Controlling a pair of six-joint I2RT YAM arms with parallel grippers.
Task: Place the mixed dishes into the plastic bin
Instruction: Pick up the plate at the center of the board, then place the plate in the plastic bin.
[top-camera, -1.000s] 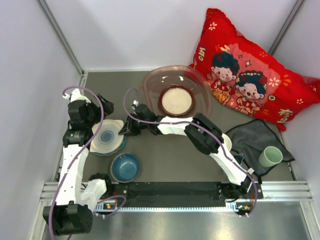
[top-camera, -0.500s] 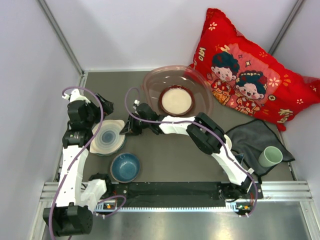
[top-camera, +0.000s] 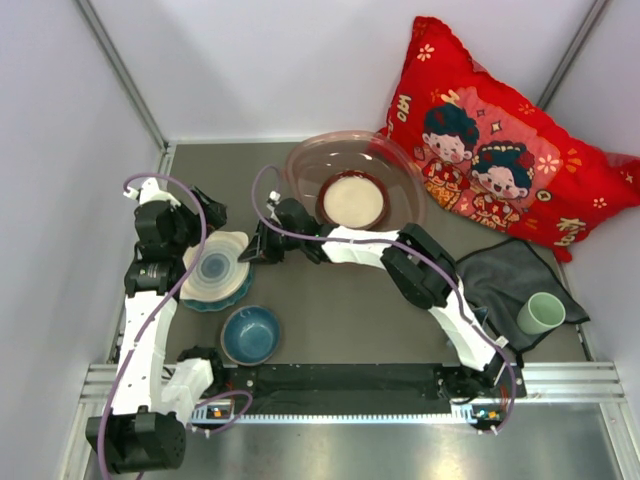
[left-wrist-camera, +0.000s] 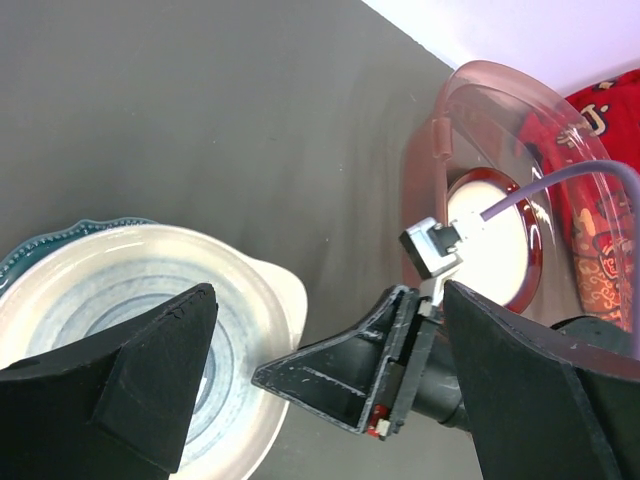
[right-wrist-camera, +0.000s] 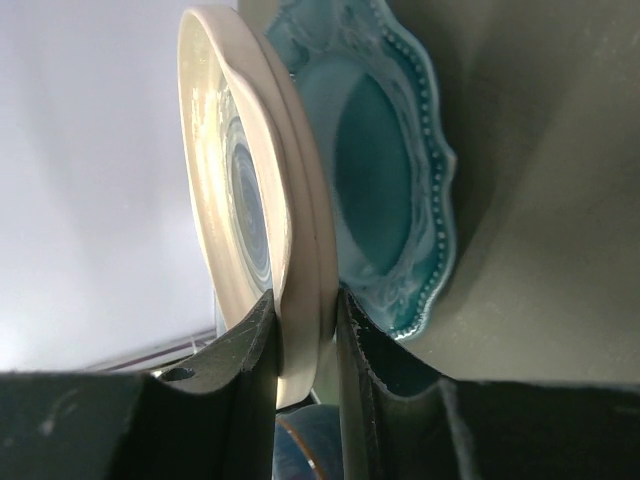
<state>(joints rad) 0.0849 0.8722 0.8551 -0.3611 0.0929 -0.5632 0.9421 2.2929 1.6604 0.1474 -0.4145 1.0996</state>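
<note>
Since a second ago the right gripper (top-camera: 252, 250) has edged toward 12 o'clock, and the blue-ringed white handled plate (top-camera: 213, 268) has shifted with it over the teal scalloped plate (top-camera: 207, 304). In the right wrist view this gripper (right-wrist-camera: 303, 312) is clamped on the white plate's rim (right-wrist-camera: 300, 230), one finger on each face. The lower finger sits between that rim and the teal scalloped plate (right-wrist-camera: 385, 190), so the gripped edge stands off the teal one.

The teal plate lies at 9 o'clock on the dark table (top-camera: 340, 300), the white one held above it. The left gripper (left-wrist-camera: 328, 292) hangs above them with its fingers spread wide and nothing between them.

A blue bowl (top-camera: 250, 333) sits at 7 o'clock, just beside the teal plate. At 12 o'clock the plastic bin (top-camera: 300, 165) holds a cream-white bowl (top-camera: 352, 200). A pale green cup (top-camera: 541, 312) stands upright at 4 o'clock on a dark grey cloth (top-camera: 497, 272). The red cartoon-print pillow (top-camera: 490, 140) leans at 2 o'clock.
</note>
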